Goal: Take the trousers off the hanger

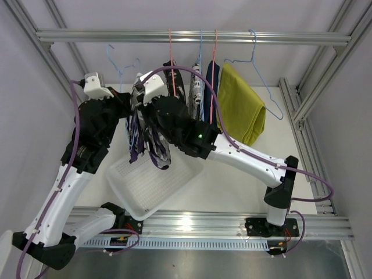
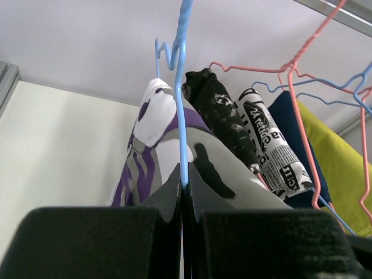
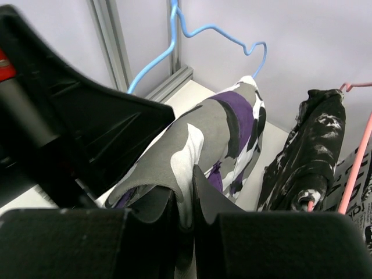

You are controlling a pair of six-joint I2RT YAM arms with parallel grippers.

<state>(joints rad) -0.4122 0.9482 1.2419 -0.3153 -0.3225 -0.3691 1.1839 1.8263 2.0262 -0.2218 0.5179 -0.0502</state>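
On the blue hanger (image 2: 181,104), the camouflage trousers (image 3: 226,133) are draping soft, light and limp, so the right end effector (image 3: 185,203) is clamping a thick fold of them, seemingly the surest hold, while the left end effector (image 2: 183,187) is pinching the hanger's wire.

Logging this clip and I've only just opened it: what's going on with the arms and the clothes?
The left gripper is shut on the wire of a blue hanger, apparently to hold it steady. The right gripper pinches the camouflage trousers draped over that hanger; they are not yet off. Four other pairs hang beside them under the rail, and a white basket sits below.
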